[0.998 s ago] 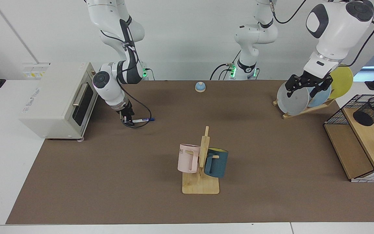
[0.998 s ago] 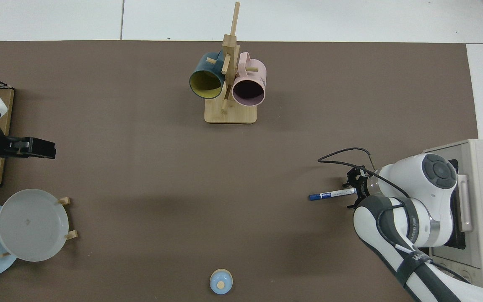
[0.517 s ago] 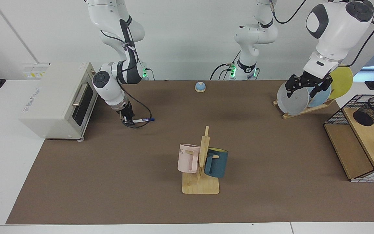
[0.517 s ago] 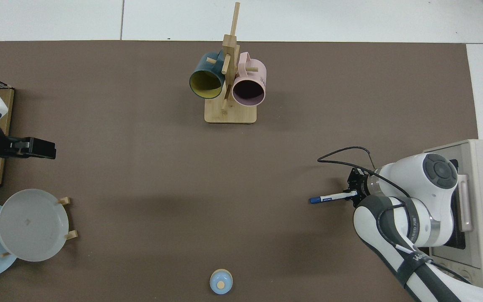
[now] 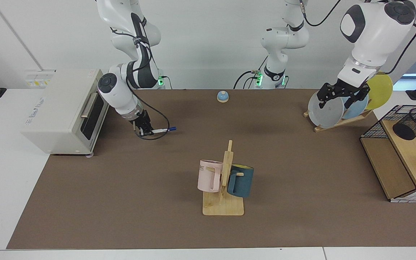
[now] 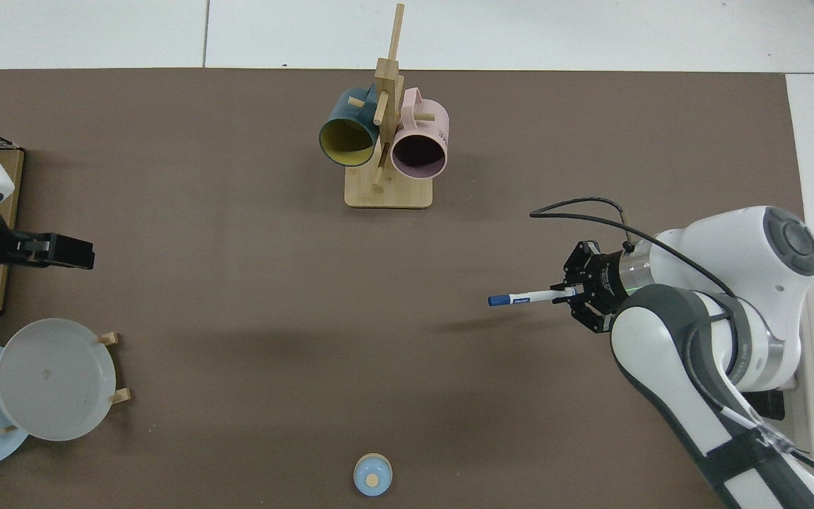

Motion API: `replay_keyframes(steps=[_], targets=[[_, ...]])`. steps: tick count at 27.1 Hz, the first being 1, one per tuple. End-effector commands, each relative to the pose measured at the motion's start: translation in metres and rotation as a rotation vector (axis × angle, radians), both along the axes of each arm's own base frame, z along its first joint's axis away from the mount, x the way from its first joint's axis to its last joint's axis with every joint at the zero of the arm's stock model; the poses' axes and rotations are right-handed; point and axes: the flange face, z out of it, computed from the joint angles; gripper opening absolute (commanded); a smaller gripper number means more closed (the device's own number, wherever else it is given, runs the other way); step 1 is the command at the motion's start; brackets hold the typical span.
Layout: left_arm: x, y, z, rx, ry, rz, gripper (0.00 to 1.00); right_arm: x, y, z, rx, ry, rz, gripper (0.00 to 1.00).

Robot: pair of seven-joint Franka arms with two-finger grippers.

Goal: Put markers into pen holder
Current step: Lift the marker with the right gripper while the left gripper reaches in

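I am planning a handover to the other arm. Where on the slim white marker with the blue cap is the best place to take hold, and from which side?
Probably the free part of the slim white marker beside its blue cap, from above. It is held about level, and the right gripper is shut on its uncapped end. The left gripper waits by the plate rack.

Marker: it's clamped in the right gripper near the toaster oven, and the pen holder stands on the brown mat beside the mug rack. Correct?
Not quite. The right gripper does clamp the marker near the toaster oven, but the pen holder stands on the wooden shelf of the wire basket, far from the mug rack. The facing view shows it.
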Motion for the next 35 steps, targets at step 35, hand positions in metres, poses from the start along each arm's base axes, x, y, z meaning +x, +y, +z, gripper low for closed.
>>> replay_keyframes(steps=[35], targets=[[-0.013, -0.07, 0.029, -0.013, -0.041, -0.975, 1.0, -0.033, 0.252, 0.131, 0.429, -0.102, -0.422, 0.0]])
